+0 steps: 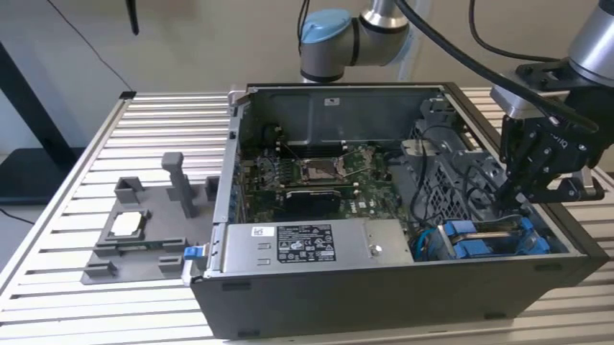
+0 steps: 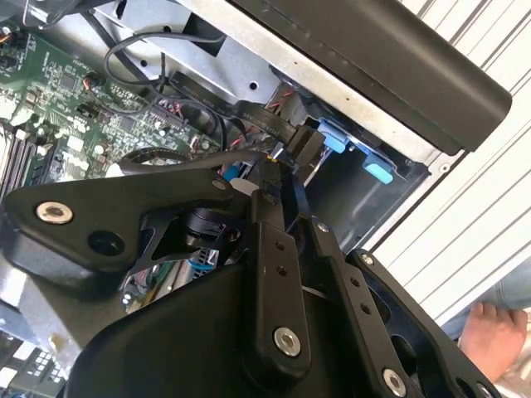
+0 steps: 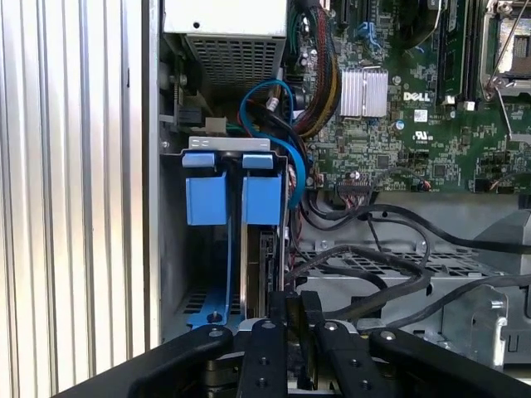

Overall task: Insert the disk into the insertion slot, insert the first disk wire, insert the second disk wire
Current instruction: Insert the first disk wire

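This looks like a robotics lab or test workshop: a robot arm [image 1: 336, 36] stands at the far side of a slatted metal table [image 1: 57, 237]. An opened computer case [image 1: 384, 302] lies on it with its circuit board [image 1: 364, 162] bare, beside a grey parts holder [image 1: 134, 248], and cables [image 1: 449, 43] hang overhead

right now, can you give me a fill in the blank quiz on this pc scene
The gripper hangs over the end of the case at the exterior view's ____. The plastic fittings on the insertion slot are ____. The motherboard lies ____ the case. Missing: right; blue; inside.
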You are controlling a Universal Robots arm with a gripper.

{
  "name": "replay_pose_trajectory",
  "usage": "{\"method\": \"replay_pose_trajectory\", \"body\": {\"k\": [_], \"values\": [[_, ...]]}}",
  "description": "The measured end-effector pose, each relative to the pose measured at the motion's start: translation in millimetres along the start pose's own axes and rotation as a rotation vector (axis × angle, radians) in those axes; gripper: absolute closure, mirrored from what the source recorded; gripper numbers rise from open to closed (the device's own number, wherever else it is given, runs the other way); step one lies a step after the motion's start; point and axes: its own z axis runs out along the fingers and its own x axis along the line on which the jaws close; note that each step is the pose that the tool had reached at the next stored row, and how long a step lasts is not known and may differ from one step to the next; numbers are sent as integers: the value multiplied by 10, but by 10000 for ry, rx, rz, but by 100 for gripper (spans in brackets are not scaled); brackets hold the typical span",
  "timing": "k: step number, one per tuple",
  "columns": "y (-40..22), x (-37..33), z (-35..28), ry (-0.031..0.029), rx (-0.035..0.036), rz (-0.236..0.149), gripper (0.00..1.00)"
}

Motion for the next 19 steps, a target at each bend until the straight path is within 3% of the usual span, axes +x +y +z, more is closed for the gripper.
{"method": "replay_pose_trajectory", "body": {"k": [19], "values": [[-19,81,63,-2,0,1,81]]}}
